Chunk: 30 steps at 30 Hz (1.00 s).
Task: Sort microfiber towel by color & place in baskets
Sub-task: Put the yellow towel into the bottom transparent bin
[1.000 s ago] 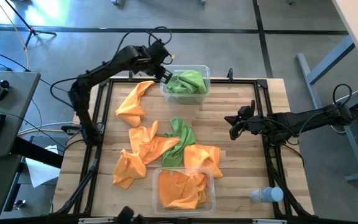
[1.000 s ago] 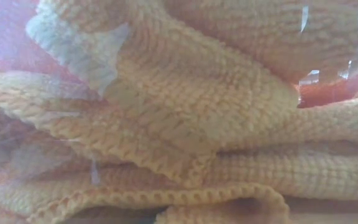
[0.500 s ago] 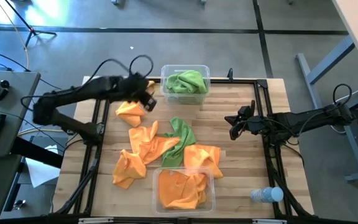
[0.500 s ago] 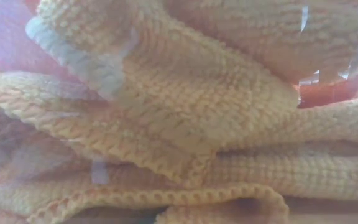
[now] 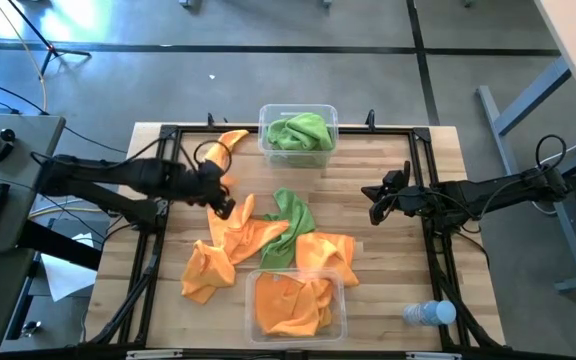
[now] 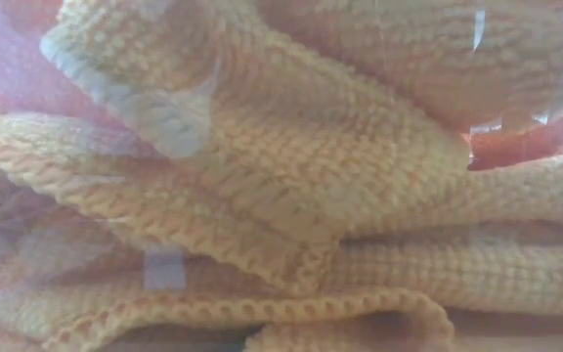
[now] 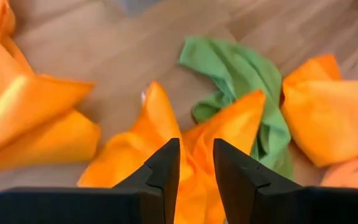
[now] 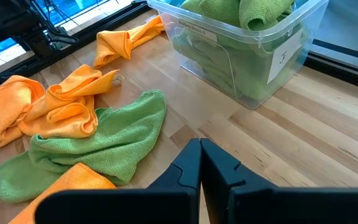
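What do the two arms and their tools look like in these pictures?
Both arms are dark, slim and jointed, with thin black cables looping along them. The left tool has two matte black wedge-shaped fingers tapering to blunt tips. The right tool has the same black angular fingers. No markings show on either.

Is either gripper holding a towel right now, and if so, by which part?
Nothing is held. The left gripper hangs part open above an orange towel, not gripping it. The right gripper is shut and empty, clear of the green towel.

towels [image 5: 258, 235] mid-table between two baskets [image 5: 298, 131], bottle [image 5: 429, 314] at table corner
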Each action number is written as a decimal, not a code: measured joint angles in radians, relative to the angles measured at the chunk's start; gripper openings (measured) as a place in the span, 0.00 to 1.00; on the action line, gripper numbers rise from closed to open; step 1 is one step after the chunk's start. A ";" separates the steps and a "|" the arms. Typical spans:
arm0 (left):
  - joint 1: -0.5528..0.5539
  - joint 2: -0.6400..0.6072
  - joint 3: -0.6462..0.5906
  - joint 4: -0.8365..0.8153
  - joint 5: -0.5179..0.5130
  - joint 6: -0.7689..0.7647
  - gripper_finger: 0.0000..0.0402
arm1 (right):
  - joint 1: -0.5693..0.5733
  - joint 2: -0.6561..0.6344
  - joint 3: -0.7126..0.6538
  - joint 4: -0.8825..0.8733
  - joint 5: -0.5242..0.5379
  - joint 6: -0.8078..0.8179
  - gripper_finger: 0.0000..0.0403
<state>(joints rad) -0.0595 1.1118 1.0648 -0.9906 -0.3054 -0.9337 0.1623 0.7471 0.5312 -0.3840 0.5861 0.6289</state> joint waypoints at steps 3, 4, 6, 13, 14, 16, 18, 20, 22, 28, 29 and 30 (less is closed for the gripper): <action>-0.046 0.001 -0.017 0.000 -0.019 -0.014 0.19 | 0.000 0.000 0.000 0.000 0.000 0.000 0.00; -0.056 0.000 -0.023 0.004 -0.019 -0.015 0.19 | 0.000 0.000 0.000 0.000 0.000 -0.001 0.00; -0.066 0.000 -0.039 0.022 -0.020 -0.009 0.19 | 0.000 0.000 0.000 0.000 0.000 -0.009 0.00; -0.069 0.001 -0.105 0.072 -0.022 0.114 0.25 | 0.000 0.000 0.000 0.000 0.000 -0.027 0.00; -0.070 0.001 -0.117 0.093 -0.023 0.142 0.27 | 0.000 0.000 0.000 0.000 0.000 -0.034 0.00; -0.073 0.001 -0.146 0.152 -0.025 0.188 0.31 | 0.000 0.000 0.000 0.000 -0.015 -0.072 0.00; -0.073 0.002 -0.173 0.213 -0.038 0.257 0.36 | 0.000 0.000 0.000 0.000 -0.053 -0.106 0.00; -0.073 0.005 -0.199 0.263 -0.053 0.335 0.39 | 0.000 0.000 0.000 0.000 -0.078 -0.111 0.00; -0.073 0.008 -0.222 0.277 -0.053 0.394 0.41 | 0.000 0.000 0.000 0.000 -0.092 -0.097 0.00; -0.080 0.014 -0.242 0.282 -0.067 0.479 0.40 | 0.004 0.000 0.000 0.000 -0.149 0.003 0.00; -0.085 0.014 -0.241 0.288 -0.067 0.499 0.39 | 0.010 0.000 0.000 0.000 -0.152 0.016 0.00; -0.089 0.014 -0.241 0.287 -0.068 0.520 0.38 | 0.019 0.000 0.000 0.000 -0.153 0.027 0.00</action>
<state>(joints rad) -0.1490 1.1255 0.8234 -0.7040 -0.3736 -0.4135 0.1810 0.7468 0.5312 -0.3843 0.4332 0.6561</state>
